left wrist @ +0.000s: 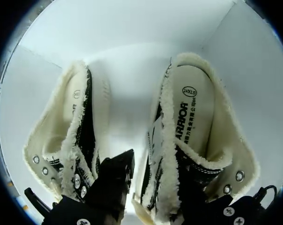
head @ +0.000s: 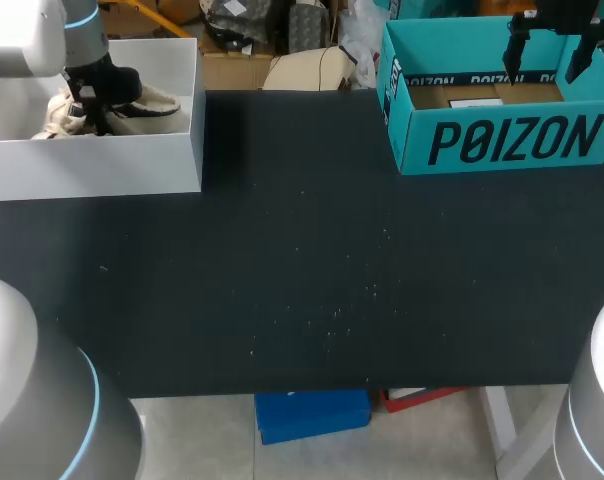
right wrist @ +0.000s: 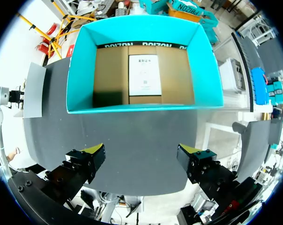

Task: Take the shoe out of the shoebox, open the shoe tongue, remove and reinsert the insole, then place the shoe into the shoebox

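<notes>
Shoe, fleece-lined high-top, sits in white shoebox, upper left of frame, under my left gripper; whether that gripper is clamped, I cannot tell. Judged light, soft-collared: grasp the stiffer eyelet edge. My right gripper hangs spread, upper right.

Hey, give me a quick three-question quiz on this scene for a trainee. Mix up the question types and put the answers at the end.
1. True or false: the teal box has a shoe in it.
2. Where is the left gripper? A, above the teal box. B, down in the white box by the shoes. C, clear of both boxes.
3. Fill in: the right gripper is ___ and holds nothing.
Key: 1 false, it holds only a white sheet on its brown floor. 2 B. 3 open.
</notes>
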`<state>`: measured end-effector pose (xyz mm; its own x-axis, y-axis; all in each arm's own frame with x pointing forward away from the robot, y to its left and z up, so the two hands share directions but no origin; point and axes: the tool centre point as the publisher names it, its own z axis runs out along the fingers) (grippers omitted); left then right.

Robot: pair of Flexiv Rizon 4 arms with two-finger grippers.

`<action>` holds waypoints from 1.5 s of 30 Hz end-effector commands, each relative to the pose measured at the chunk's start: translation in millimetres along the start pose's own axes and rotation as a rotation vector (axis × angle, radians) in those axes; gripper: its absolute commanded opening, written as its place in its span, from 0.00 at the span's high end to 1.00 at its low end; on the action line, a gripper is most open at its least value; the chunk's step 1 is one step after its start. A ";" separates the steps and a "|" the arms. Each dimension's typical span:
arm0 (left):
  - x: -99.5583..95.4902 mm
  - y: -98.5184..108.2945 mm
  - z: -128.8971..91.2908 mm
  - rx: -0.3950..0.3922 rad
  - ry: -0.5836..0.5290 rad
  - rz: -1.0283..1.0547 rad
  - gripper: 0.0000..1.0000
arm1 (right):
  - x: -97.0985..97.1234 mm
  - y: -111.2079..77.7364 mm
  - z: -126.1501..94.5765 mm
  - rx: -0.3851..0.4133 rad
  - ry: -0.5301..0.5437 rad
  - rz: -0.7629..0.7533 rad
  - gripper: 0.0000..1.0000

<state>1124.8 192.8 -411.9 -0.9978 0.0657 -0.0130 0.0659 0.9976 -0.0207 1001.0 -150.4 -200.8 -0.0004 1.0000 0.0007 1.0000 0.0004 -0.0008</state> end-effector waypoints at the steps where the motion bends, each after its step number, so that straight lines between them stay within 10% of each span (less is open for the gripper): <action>1: 1.8 -2.3 -1.1 0.001 -0.003 0.010 1.00 | 0.2 -0.1 -0.5 0.000 0.000 0.000 0.00; 12: 2.1 0.8 -78.3 -0.012 -0.069 0.036 1.00 | 0.2 -0.1 -0.5 0.000 0.000 0.000 0.00; 25: 18.6 -33.9 -253.6 -0.011 -0.192 -0.046 1.00 | 0.2 -0.1 -0.5 0.000 0.000 0.000 0.00; 35: 100.1 -149.4 -288.5 0.006 -0.211 -0.045 1.00 | 0.2 -0.1 -0.5 0.000 0.000 0.000 0.00; 45: 167.8 -293.7 -243.9 0.021 -0.121 0.002 1.00 | 0.2 -0.1 -0.5 0.000 0.000 0.000 0.00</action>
<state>959.2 -37.6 -143.4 -0.9954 0.0687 -0.0673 0.0754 0.9919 -0.1025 1000.9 -150.3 -200.7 -0.0003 1.0000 0.0005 1.0000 0.0003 -0.0008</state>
